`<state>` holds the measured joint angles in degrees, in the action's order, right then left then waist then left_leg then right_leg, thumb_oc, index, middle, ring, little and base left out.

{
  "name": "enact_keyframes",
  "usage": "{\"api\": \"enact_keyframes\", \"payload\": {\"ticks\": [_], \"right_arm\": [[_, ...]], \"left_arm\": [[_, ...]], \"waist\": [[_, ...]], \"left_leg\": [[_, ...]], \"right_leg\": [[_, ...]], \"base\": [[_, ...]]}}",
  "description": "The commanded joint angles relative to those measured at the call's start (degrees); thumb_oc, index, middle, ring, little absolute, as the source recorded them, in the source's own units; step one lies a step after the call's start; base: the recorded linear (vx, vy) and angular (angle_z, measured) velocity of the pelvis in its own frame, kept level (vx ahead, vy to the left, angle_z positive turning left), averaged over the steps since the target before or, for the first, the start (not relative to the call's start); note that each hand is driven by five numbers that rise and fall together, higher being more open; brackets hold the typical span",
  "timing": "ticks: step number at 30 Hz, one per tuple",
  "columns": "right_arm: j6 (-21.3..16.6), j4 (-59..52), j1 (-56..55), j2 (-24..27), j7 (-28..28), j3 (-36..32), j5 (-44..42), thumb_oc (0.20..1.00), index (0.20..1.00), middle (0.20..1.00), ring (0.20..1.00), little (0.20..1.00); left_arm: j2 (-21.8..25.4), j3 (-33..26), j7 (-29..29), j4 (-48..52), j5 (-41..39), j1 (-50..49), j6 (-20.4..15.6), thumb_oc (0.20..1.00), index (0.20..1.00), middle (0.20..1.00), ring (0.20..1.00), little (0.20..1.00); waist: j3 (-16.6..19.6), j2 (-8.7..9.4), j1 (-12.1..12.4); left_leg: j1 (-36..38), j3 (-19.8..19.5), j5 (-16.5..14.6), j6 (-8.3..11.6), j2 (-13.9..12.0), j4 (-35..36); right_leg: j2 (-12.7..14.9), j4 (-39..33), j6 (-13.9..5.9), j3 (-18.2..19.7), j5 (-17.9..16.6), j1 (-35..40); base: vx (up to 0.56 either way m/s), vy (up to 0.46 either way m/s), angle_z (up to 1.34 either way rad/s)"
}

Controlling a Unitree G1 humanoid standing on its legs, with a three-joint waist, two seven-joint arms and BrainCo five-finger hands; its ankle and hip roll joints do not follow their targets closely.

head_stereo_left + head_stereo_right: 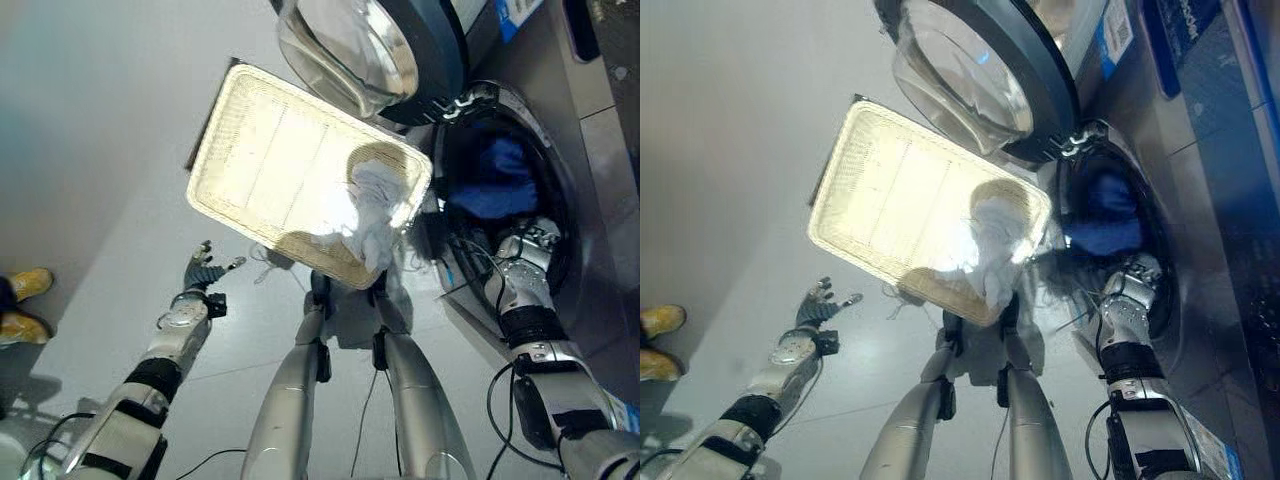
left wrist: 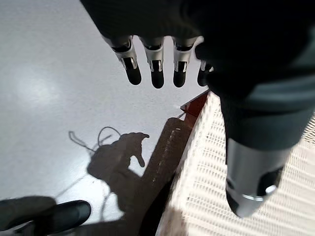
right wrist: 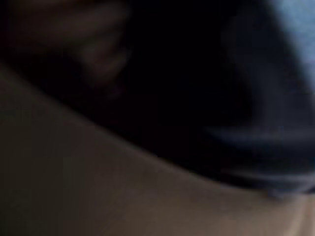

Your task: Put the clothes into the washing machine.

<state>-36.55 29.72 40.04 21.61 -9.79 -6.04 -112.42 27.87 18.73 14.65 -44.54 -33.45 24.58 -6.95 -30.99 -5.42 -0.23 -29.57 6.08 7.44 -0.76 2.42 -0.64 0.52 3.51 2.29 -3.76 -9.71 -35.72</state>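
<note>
The left hand [image 1: 203,270] hangs over the grey floor [image 1: 90,150], just off the near corner of the white mesh laundry basket [image 1: 270,160], with its fingers [image 2: 156,73] straight and spread and nothing in them. The basket is the landmark here: a pale cloth [image 1: 375,215] lies in its far corner, the end nearest the washing machine [image 1: 590,130], and part of it drapes over the rim. Just beyond that corner stands the machine's round drum opening, with a blue garment [image 1: 492,180] already inside it. The glass door [image 1: 355,45] is swung open and overhangs the basket's far edge. The right hand [image 1: 530,243] reaches into the lower part of the drum opening, below the blue garment; its fingers are hidden, so I cannot tell whether they hold anything.
</note>
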Motion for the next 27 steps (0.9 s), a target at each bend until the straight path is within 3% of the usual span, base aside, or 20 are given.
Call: {"api": "enact_keyframes", "payload": {"ticks": [1,3,4,6,7,8,9,10,11,12,13,16,18,19,21,22,24,25,27], "right_arm": [[-29.87,6.56,5.64,16.13,49.26,-9.19,24.39,0.200,0.200,0.200,0.200,0.200],[-32.57,10.18,7.30,19.51,60.01,-9.30,28.28,0.200,0.200,0.200,0.200,0.200],[-33.27,14.54,8.07,23.09,70.09,-8.52,31.96,0.200,0.200,0.200,0.200,0.200],[-33.96,15.73,8.06,24.11,73.11,-7.70,31.14,0.200,0.200,0.200,0.200,0.200],[-33.95,16.21,7.94,24.38,72.60,-7.40,27.80,0.395,0.395,0.395,0.395,0.395],[-31.56,16.46,7.49,24.26,66.63,-6.49,20.43,0.959,0.959,0.959,0.959,0.959],[-27.47,16.27,7.43,23.65,52.72,-6.28,5.79,1.000,1.000,1.000,1.000,1.000],[-24.92,17.42,7.21,23.58,46.56,-6.15,-0.48,1.000,1.000,1.000,1.000,1.000],[-24.92,17.42,7.21,23.58,46.56,-6.15,-0.48,1.000,1.000,1.000,1.000,1.000],[-22.15,17.25,7.65,22.87,44.50,-6.31,-0.58,1.000,1.000,1.000,1.000,1.000],[-7.84,17.17,7.51,19.87,37.44,-5.38,-0.58,1.000,1.000,1.000,1.000,1.000],[6.81,18.38,7.25,18.19,31.57,-3.48,-0.58,1.000,1.000,1.000,1.000,1.000],[20.24,20.05,8.04,17.78,25.63,0.88,-0.58,1.000,1.000,1.000,1.000,1.000],[25.23,20.28,7.97,17.23,24.22,2.64,4.77,1.000,1.000,1.000,1.000,1.000],[28.46,20.13,7.37,16.80,23.00,3.62,10.18,1.000,1.000,1.000,1.000,1.000],[30.93,21.13,6.82,16.48,23.52,4.80,20.34,1.000,1.000,1.000,1.000,1.000],[31.99,22.10,6.68,16.81,22.80,6.15,28.18,1.000,1.000,1.000,1.000,1.000],[32.19,23.60,7.00,17.56,21.79,9.48,41.95,1.000,1.000,1.000,1.000,1.000],[32.58,23.94,7.11,18.10,20.43,11.69,52.08,1.000,1.000,1.000,1.000,1.000]], "left_arm": [[-0.36,1.39,-1.80,-1.94,-2.07,-1.26,-4.07,1.000,1.000,1.000,1.000,1.000],[-0.21,1.96,-2.34,-1.83,-2.79,-1.68,-4.31,1.000,1.000,1.000,1.000,1.000],[0.24,2.45,-3.23,-1.29,-3.22,-2.43,-4.17,1.000,1.000,1.000,1.000,1.000],[0.62,2.52,-3.99,-1.04,-3.87,-3.05,-4.18,1.000,1.000,1.000,1.000,1.000],[0.87,2.52,-4.66,-0.89,-3.63,-3.51,-4.23,1.000,1.000,1.000,1.000,1.000],[1.05,2.83,-5.00,-0.91,-3.94,-4.09,-4.21,1.000,1.000,1.000,1.000,1.000],[0.95,2.88,-5.24,-0.92,-4.06,-4.21,-4.23,1.000,1.000,1.000,1.000,1.000],[0.86,3.02,-5.32,-1.00,-3.93,-4.43,-4.24,1.000,1.000,1.000,1.000,1.000],[0.86,3.02,-5.32,-1.00,-3.93,-4.43,-4.24,1.000,1.000,1.000,1.000,1.000],[0.61,3.07,-5.33,-1.08,-3.70,-4.41,-4.37,1.000,1.000,1.000,1.000,1.000],[0.02,3.61,-5.50,-1.36,-3.13,-4.34,-3.98,1.000,1.000,1.000,1.000,1.000],[-0.16,3.92,-5.38,-1.21,-3.25,-4.26,-3.64,1.000,1.000,1.000,1.000,1.000],[-0.63,3.94,-4.65,-1.08,-2.67,-3.53,-3.13,1.000,1.000,1.000,1.000,1.000],[-0.86,3.95,-4.21,-1.00,-2.38,-3.49,-2.81,1.000,1.000,1.000,1.000,1.000],[-0.84,3.78,-4.06,-0.83,-2.10,-3.52,-2.49,1.000,1.000,1.000,1.000,1.000],[-0.94,3.68,-3.84,-0.88,-1.80,-3.42,-2.47,1.000,1.000,1.000,1.000,1.000],[-0.92,3.64,-3.81,-0.80,-1.50,-3.31,-2.28,1.000,1.000,1.000,1.000,1.000],[-0.73,3.54,-3.84,-0.33,-1.15,-3.10,-1.75,1.000,1.000,1.000,1.000,1.000],[-0.61,3.19,-4.12,-0.18,-0.87,-3.21,-1.60,1.000,1.000,1.000,1.000,1.000]], "waist": [[1.20,-2.06,-1.41],[1.20,-2.14,-1.11],[1.20,-2.39,-0.84],[1.20,-2.47,-0.70],[1.20,-2.48,-0.52],[1.20,-2.55,-0.40],[1.20,-2.68,-0.28],[1.20,-2.72,-0.23],[1.20,-2.72,-0.23],[1.20,-2.92,-0.13],[1.20,-3.30,0.20],[1.20,-3.43,0.36],[1.20,-3.29,0.63],[1.20,-3.01,0.62],[1.20,-2.69,0.69],[1.20,-2.30,0.82],[1.20,-2.11,0.94],[1.20,-1.73,1.32],[1.20,-1.49,1.47]], "left_leg": [[-2.72,-0.72,-0.39,3.53,0.48,-1.67],[-3.64,-0.90,0.23,3.48,0.50,-1.74],[-4.42,-1.17,0.39,3.52,0.55,-2.07],[-4.57,-1.40,0.31,3.47,0.63,-2.28],[-5.14,-1.49,0.58,3.46,0.64,-2.36],[-4.88,-1.76,0.25,3.54,0.74,-2.36],[-5.42,-1.87,0.77,3.47,0.84,-2.28],[-4.99,-1.94,0.43,3.49,0.88,-2.21],[-4.99,-1.94,0.43,3.49,0.88,-2.21],[-5.48,-1.86,0.88,3.41,0.87,-2.17],[-5.36,-2.01,0.58,3.41,1.05,-2.15],[-5.74,-1.99,0.55,3.24,1.25,-2.50],[-6.72,-1.82,0.99,3.05,1.29,-2.61],[-6.61,-1.78,0.52,3.09,1.30,-2.81],[-6.67,-1.77,0.47,3.04,1.34,-2.83],[-6.99,-1.82,0.60,2.99,1.34,-2.78],[-7.03,-1.83,0.71,2.91,1.33,-2.62],[-7.38,-1.94,0.94,2.75,1.37,-2.42],[-7.68,-2.00,1.05,2.69,1.35,-2.44]], "right_leg": [[2.07,5.81,-6.70,-4.40,5.10,-0.48],[2.02,5.68,-6.49,-4.58,4.34,-1.26],[2.01,5.79,-6.42,-4.64,4.16,-1.83],[2.00,5.85,-6.40,-4.66,4.22,-1.86],[2.00,5.75,-6.36,-4.71,3.98,-2.19],[1.96,5.81,-6.35,-4.67,4.47,-1.83],[1.98,5.61,-6.21,-4.70,4.00,-2.24],[2.01,5.66,-6.27,-4.68,4.43,-1.84],[2.01,5.66,-6.27,-4.68,4.43,-1.84],[2.02,5.52,-6.13,-4.67,4.00,-2.25],[2.18,5.68,-6.04,-4.76,4.50,-2.18],[2.30,5.84,-5.94,-4.88,4.46,-2.47],[2.31,5.67,-5.76,-5.05,3.86,-3.30],[2.28,5.81,-5.80,-5.11,4.24,-3.13],[2.30,5.77,-5.83,-5.38,4.23,-3.12],[2.25,5.61,-5.85,-5.59,3.99,-3.27],[2.26,5.41,-5.88,-5.76,3.80,-3.25],[2.22,5.16,-5.88,-6.15,3.47,-3.45],[2.21,5.25,-5.90,-6.42,3.37,-3.68]], "base": [[0.03,-0.088,-0.03],[-0.01,-0.077,0.08],[-0.02,-0.084,0.18],[0.01,-0.072,0.18],[0.04,-0.083,0.25],[0.02,-0.064,0.21],[0.04,-0.028,0.17],[0.01,-0.004,0.06],[0.01,-0.001,0.05],[0.02,-0.002,0.08],[0.00,-0.004,0.08],[0.02,-0.002,-0.01],[-0.01,-0.016,-0.12],[-0.02,-0.026,-0.12],[0.01,-0.035,-0.07],[0.01,-0.033,-0.04],[0.00,-0.014,-0.02],[-0.01,-0.028,-0.03],[0.00,0.000,0.00]]}}
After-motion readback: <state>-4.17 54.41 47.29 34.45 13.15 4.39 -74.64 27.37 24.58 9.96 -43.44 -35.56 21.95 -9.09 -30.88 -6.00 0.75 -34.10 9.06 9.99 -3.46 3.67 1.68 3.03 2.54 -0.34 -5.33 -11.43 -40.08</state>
